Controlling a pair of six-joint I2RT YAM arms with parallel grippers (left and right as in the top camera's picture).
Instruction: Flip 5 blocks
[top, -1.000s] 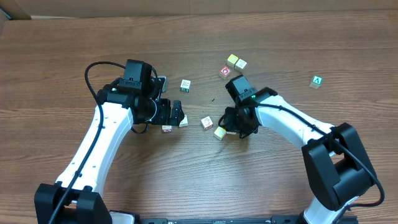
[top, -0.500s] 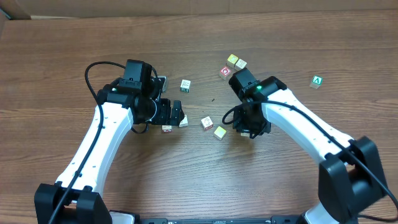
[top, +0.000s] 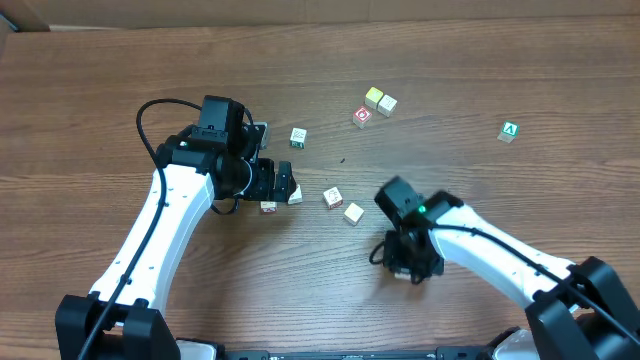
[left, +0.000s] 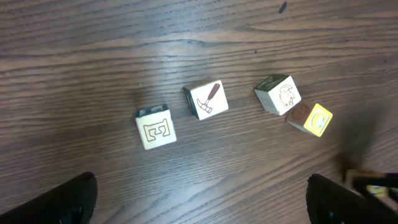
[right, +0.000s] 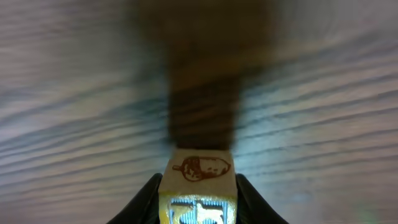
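My right gripper (right: 199, 208) is shut on a pale wooden block (right: 200, 169) with a brown acorn print, down at the table. A yellow-and-blue face of the block shows between the fingers. In the overhead view the right gripper (top: 405, 266) is nearer the front than the cluster, and the arm hides the held block. Two pale blocks (top: 332, 197) (top: 353, 212) lie mid-table and another (top: 298, 137) lies further back. My left gripper (top: 287, 182) is open beside two small blocks (top: 268, 207) (top: 295, 196). The left wrist view shows its fingers (left: 74, 199) wide apart, with several blocks (left: 155, 129) (left: 206, 99) (left: 278, 94) ahead.
A red-framed cube (top: 362, 116) and a yellow-topped and a white-topped cube sit at the back. A cube with a green A (top: 509, 131) lies far right. A yellow C cube (left: 311, 119) touches the animal-print block in the left wrist view.
The right arm has drawn back from beside the pale block mid-table toward the front edge, still shut on its block. The left arm has not moved.
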